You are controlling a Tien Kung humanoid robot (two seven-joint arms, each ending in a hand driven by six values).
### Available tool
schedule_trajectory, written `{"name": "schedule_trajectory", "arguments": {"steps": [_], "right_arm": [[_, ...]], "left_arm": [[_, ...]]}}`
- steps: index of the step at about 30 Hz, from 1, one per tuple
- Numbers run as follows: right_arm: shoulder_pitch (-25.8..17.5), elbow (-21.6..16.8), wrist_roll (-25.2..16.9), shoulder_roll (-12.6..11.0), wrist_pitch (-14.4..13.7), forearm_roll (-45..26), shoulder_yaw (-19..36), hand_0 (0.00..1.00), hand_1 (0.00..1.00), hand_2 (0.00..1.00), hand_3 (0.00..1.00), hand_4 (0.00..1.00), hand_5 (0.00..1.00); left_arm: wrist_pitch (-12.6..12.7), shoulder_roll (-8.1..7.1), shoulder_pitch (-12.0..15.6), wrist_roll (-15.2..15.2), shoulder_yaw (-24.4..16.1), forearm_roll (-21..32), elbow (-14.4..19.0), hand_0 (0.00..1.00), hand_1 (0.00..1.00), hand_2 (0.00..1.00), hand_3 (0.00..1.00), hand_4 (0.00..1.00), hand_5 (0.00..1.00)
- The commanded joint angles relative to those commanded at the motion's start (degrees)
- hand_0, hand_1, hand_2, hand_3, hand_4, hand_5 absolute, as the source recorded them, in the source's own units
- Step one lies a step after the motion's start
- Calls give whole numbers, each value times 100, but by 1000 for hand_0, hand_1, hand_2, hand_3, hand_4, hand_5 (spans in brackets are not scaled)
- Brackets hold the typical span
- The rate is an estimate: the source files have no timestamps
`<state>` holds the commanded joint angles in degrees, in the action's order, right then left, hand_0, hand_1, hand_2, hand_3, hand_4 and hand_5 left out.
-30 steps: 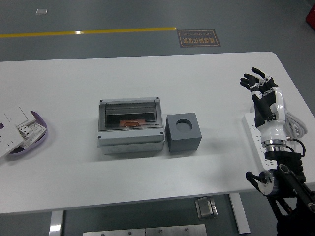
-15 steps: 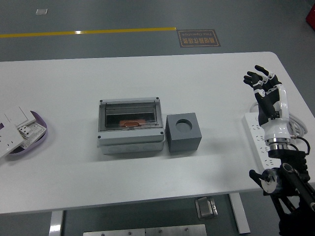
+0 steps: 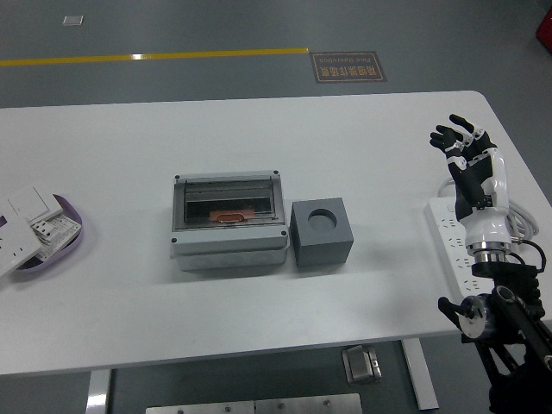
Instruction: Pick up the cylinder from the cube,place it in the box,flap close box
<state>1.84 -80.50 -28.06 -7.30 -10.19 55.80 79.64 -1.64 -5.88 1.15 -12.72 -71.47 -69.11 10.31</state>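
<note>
The grey cube [image 3: 322,233] is sitting near the middle of the white bench [image 3: 259,121], touching or just beside the right wall of the grey junction box [image 3: 228,220]. Its top is showing only a round, empty socket; no cylinder is standing in it. Through the box's clear flap a small copper-coloured piece [image 3: 228,216] is lying inside, which may be the cylinder, though it is too small to be sure. The flap appears to be lying down over the box already.

Judging by its look, that piece would be small, rigid and light, with a smooth metal skin that could be slipping between fingertips; a pinch across its short width would be the sensible hold. The flap looks like thin stiff plastic on a hinge at the far edge, so pressing at its near edge, at 6 o'clock, would be seating it without much force.

The right hand [image 3: 466,159] is hovering at 3 o'clock from the cube, well apart from it, over a white power strip [image 3: 453,246], with fingers half curled and holding nothing. Compared with a second ago it is drifting a little further right and slightly down, away from the box. The left hand is not showing. A purple tray [image 3: 65,241] of white wall switches is resting at 9 o'clock.
</note>
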Motion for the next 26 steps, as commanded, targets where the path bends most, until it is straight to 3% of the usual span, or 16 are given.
{"name": "schedule_trajectory", "arguments": {"steps": [26], "right_arm": [[23, 39, -69, 25, -118, 23, 26, 666, 621, 632, 648, 701, 312]], "left_arm": [[14, -19, -31, -32, -70, -45, 0, 601, 586, 563, 601, 665, 271]]}}
